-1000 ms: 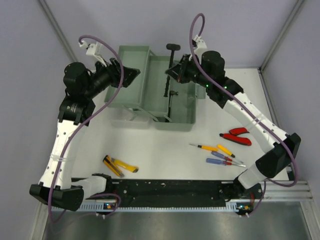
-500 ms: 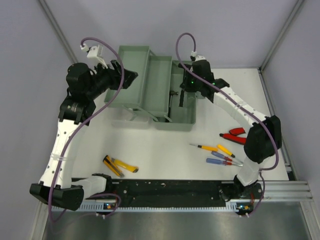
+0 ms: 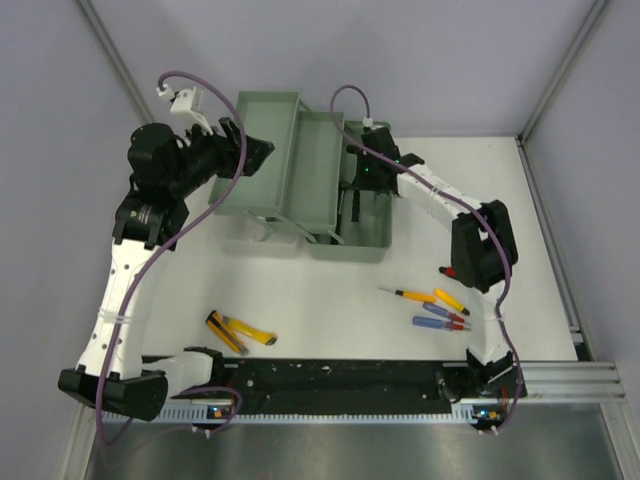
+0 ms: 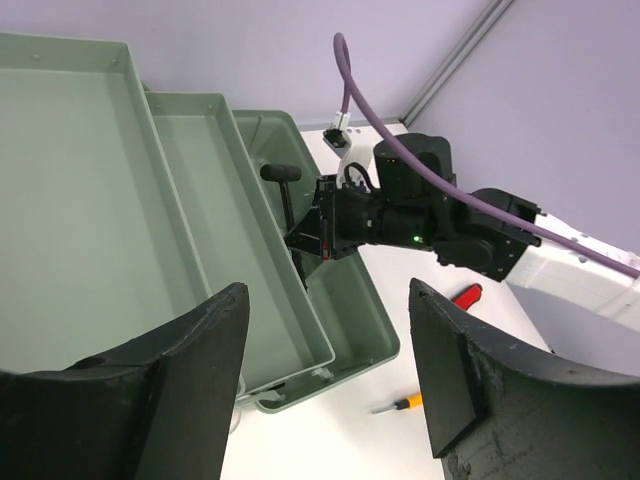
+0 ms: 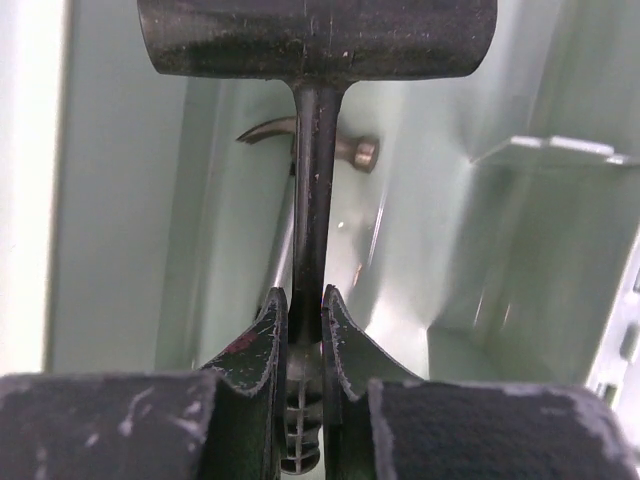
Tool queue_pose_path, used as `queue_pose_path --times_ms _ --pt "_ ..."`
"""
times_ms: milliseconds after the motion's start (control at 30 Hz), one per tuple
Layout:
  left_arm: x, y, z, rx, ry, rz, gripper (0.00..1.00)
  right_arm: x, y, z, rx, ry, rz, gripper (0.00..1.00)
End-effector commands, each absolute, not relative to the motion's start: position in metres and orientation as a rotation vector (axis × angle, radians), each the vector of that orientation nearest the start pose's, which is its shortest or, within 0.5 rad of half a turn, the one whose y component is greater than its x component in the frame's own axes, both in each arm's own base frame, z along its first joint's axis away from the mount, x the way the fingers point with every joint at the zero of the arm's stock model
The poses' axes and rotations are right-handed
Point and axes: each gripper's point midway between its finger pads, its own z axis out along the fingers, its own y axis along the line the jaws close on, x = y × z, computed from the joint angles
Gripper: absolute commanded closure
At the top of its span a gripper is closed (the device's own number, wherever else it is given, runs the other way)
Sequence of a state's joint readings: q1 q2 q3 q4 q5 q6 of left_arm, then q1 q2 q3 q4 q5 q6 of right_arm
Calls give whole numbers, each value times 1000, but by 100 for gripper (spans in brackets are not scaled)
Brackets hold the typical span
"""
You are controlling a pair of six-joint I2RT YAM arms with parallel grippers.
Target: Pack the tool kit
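Sage-green plastic, the toolbox (image 3: 262, 140) stands open at the table's far side, its trays fanned out. Over its deep bottom well my right gripper (image 5: 300, 300) is clamped on the handle of a black hammer (image 5: 315, 40), above a claw hammer (image 5: 358, 153) lying inside. My left gripper (image 4: 325, 340) hangs spread and empty beside the trays. I judge this the hammer-stowing step; next I must lower it clear of the wall and let go. Pale lilac walls enclose a white table (image 3: 330, 290), where screwdrivers (image 3: 440, 312), yellow utility knives and red pliers (image 4: 467, 296) lie unpacked.
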State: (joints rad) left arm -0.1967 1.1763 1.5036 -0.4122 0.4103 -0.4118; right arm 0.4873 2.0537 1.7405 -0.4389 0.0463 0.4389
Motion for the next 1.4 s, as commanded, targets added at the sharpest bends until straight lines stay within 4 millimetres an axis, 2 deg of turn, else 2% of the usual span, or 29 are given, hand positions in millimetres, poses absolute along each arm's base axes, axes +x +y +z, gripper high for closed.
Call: queue_pose_path --times_ms 0,167,500,800,967,1067,1367 --pt "330 -152 459 166 1632 -778 31 515 258 142 30 2274 318 100" --pt "331 -149 459 161 1634 -758 31 529 247 125 52 2270 200 100" --pt "334 -147 455 154 1645 -741 30 543 237 91 38 2288 70 100" --pt "334 -144 454 140 1654 -724 30 546 237 79 36 2302 51 81" --pt "331 -140 458 129 1656 -706 30 544 240 93 52 2295 85 70" --pt "331 -138 456 122 1667 -696 30 542 241 105 67 2281 112 68" --pt "329 -120 432 22 1769 -609 30 523 242 185 70 2189 235 65"
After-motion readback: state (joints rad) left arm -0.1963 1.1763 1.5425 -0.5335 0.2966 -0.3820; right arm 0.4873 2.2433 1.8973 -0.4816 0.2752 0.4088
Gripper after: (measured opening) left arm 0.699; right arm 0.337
